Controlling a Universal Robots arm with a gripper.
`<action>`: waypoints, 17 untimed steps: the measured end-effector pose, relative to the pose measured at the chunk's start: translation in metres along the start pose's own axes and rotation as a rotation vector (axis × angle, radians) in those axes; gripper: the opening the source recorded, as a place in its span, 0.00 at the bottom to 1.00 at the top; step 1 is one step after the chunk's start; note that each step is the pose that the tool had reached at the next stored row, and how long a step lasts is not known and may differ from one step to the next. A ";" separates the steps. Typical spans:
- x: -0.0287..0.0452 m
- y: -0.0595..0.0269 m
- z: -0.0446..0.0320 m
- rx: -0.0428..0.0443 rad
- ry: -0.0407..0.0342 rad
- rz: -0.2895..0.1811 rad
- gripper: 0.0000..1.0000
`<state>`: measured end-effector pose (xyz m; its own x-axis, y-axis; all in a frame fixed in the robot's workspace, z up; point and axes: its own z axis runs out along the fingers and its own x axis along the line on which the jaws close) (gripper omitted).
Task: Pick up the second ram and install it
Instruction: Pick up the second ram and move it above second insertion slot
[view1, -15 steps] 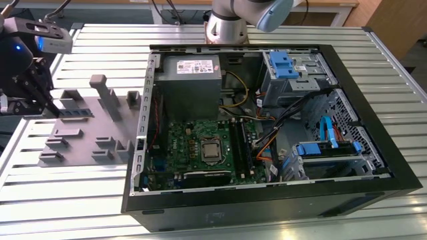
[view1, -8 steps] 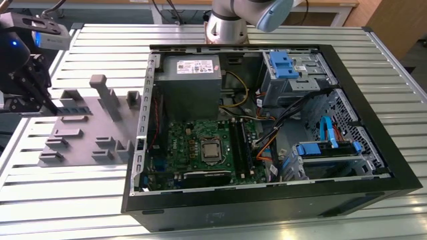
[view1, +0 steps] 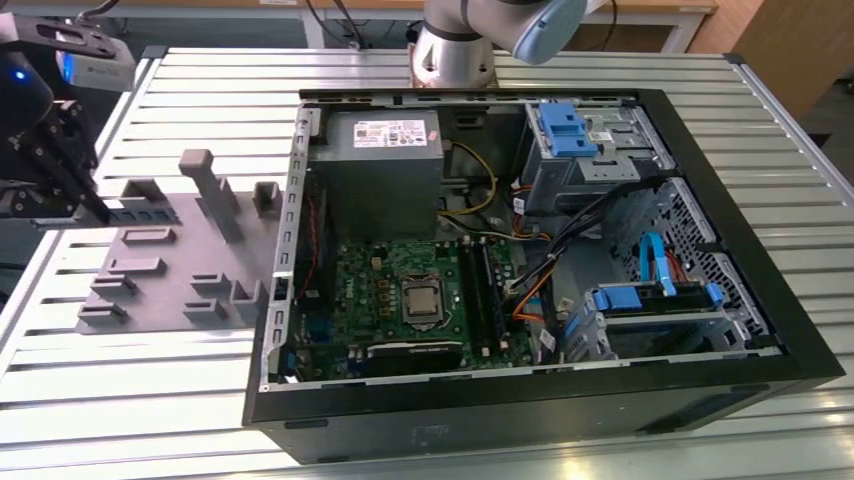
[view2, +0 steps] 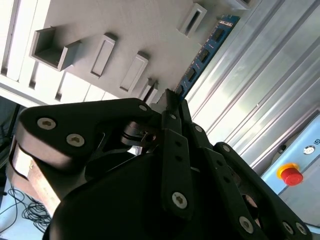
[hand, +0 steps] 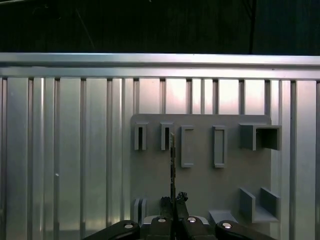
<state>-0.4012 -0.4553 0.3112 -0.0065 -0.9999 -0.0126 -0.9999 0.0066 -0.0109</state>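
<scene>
The second ram (view1: 144, 213) is a thin dark stick with chips along it, held level over the gray fixture plate (view1: 160, 275) at the exterior view's left. My gripper (view1: 96, 210) is shut on it near its middle. In the second wrist view the ram (view2: 205, 52) sticks out past the fingertips (view2: 176, 106) toward the ribbed table. The first wrist view has the ram (hand: 172, 162) edge-on, rising from between the closed fingers (hand: 165, 202) in front of the plate's slots. I cannot tell whether it still touches the fixture.
An open computer case (view1: 534, 400) lies on the ribbed metal table (view1: 134, 400), to the exterior view's right of the plate. Inside are the motherboard (view1: 400, 300), long memory slots (view1: 478, 285), a power supply (view1: 380, 160), cables and blue drive brackets (view1: 567, 130). Tall gray blocks (view1: 214, 195) stand on the plate.
</scene>
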 end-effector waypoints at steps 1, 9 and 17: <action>0.0000 0.0000 -0.0011 -0.0001 0.0000 0.000 0.14; -0.0001 -0.0001 -0.0093 0.0000 0.0000 0.000 0.14; -0.0002 -0.0002 -0.0173 -0.0001 0.0000 0.000 0.14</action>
<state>-0.4012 -0.4553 0.3285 -0.0065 -0.9999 -0.0125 -0.9999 0.0066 -0.0108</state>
